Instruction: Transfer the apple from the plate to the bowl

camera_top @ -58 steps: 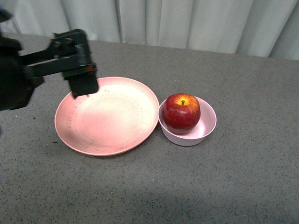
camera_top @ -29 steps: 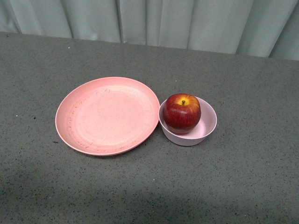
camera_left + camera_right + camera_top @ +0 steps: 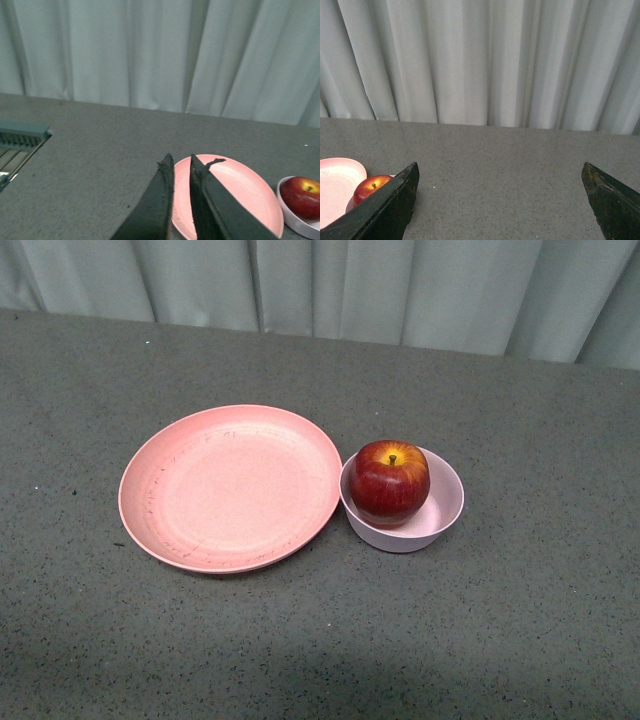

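The left pincer [image 3: 181, 167], out over the plate [image 3: 160, 475] a second ago, has pulled back, nearly closed and empty. The apple [image 3: 389, 480] sits in the bowl [image 3: 447, 508] beyond it, so the move looks done. The right pincer [image 3: 500, 180] stands wide apart.

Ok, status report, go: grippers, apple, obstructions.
Left gripper nearly shut, empty; right gripper open wide, empty. Apple sits in the bowl, stem up; plate bare. Nothing in the way.
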You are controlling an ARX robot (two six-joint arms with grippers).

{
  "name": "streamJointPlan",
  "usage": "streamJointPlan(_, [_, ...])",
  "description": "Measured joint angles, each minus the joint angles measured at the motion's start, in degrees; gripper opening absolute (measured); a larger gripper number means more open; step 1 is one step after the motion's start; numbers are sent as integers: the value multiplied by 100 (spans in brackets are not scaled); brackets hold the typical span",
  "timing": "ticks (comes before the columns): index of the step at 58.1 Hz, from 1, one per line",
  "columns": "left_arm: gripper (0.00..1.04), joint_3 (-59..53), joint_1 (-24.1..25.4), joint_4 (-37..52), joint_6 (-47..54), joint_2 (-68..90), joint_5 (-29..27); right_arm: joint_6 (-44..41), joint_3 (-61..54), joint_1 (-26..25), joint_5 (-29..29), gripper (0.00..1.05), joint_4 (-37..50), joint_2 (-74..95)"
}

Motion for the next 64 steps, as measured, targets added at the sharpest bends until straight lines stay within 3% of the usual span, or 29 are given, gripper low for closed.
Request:
streamJointPlan(4, [4,-2,446,-234,20,-267,492,0,0,0,-4,95,0,0])
streamJointPlan(7, [4,-2,590,-387,39,-404,468,0,0,0,0,95,0,0])
streamJointPlan(39, [4,-2,612,-1320,44,-1353,535,0,0,0,0,95,0,0])
streamJointPlan(45, [4,0,612,-2280,46,-2170,549,0,0,0,2,95,0,0])
streamJointPlan(57, [4,0,612,-2334,46,-2319,549,0,0,0,0,95,0,2])
streamJointPlan(59, [5,0,614,-2337,42,-2321,549,0,0,0,0,95,0,0])
streamJointPlan(64, [19,0,612,-2337,46,-2326,549,0,0,0,0,95,0,0])
